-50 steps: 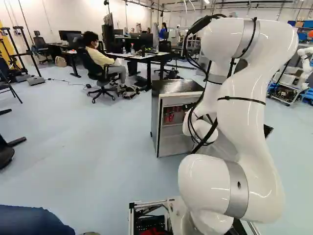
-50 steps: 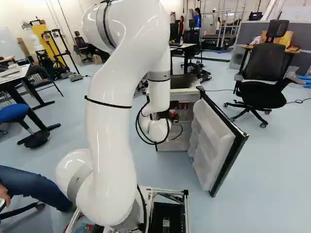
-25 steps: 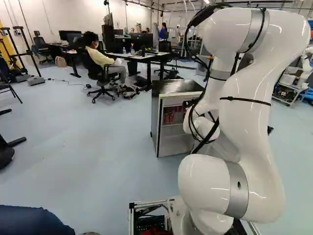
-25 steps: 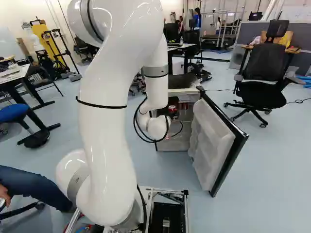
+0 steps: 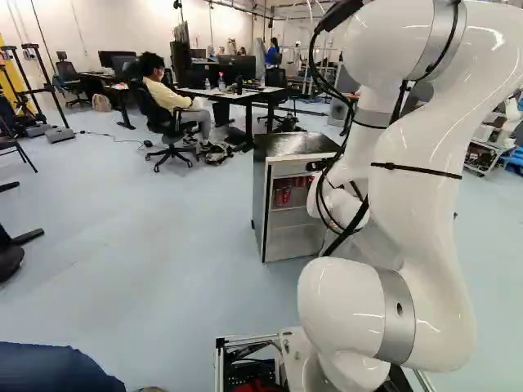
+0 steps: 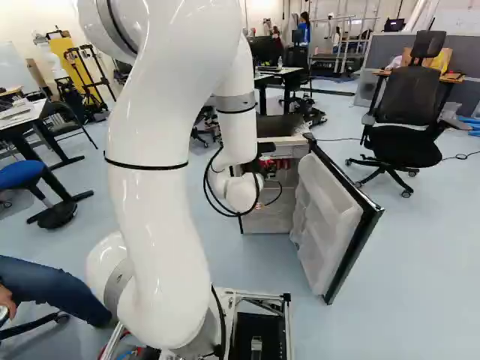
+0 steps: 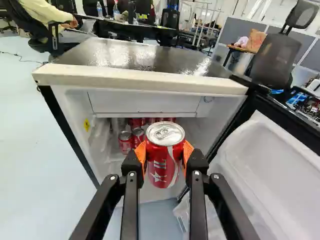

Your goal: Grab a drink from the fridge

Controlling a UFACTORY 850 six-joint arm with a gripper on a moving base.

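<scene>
Bright light fills the room around me; ahead of the jaws, white glare patches the fridge top (image 7: 125, 57), while the fridge interior (image 7: 202, 122) looks dimmer.

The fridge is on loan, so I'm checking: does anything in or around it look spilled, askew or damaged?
Nothing stands out. The door hangs wide open, but that suits fetching a drink. The red can gripped in the pincer and the cans inside the fridge look upright, and no spill shows.
</scene>
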